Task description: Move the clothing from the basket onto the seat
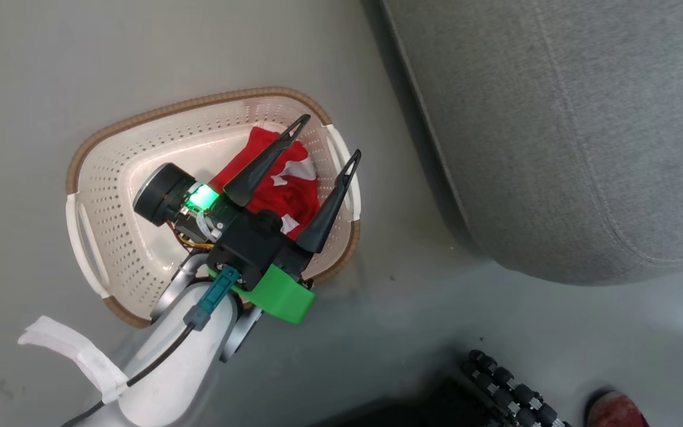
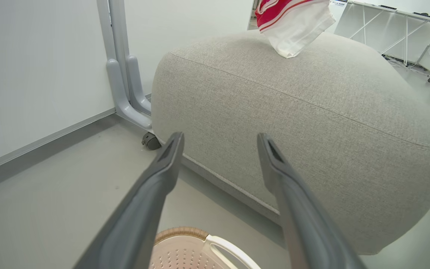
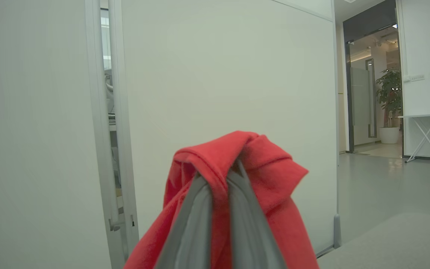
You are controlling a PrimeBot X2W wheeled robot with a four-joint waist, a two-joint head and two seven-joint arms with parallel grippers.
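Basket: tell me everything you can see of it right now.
The basket is cream perforated plastic, rounded, with a brown woven-look rim and white side handles. It stands upright on the grey floor beside the seat, not touching it. One crumpled red-and-white garment lies inside, toward the seat side. The left gripper, jaws open, hangs over it.
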